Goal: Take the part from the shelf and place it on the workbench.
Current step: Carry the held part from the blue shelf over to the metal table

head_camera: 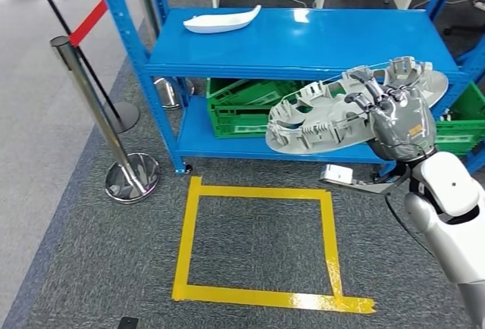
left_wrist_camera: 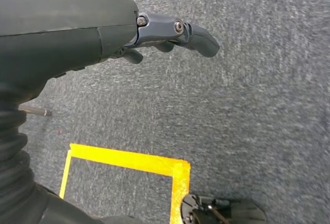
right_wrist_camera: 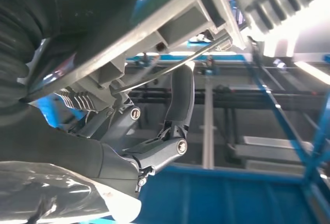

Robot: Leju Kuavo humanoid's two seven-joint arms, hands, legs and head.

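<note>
The right hand (head_camera: pixel 395 120) grips a large grey ribbed plastic part (head_camera: pixel 320 117) by one long edge, at 3 o'clock before the blue metal shelf (head_camera: pixel 297 41); its long overhang could twist loose. The left hand (left_wrist_camera: pixel 171 33) hangs empty, fingers loosely extended

A tray (head_camera: pixel 222 20) lies on the shelf (head_camera: pixel 297 45) top; crates (head_camera: pixel 245 109) sit below it.

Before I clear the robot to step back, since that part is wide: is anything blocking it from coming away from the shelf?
Nothing visible does. The right hand holds the grey part at the front edge of the blue shelf. The workbench isn't in view.
</note>
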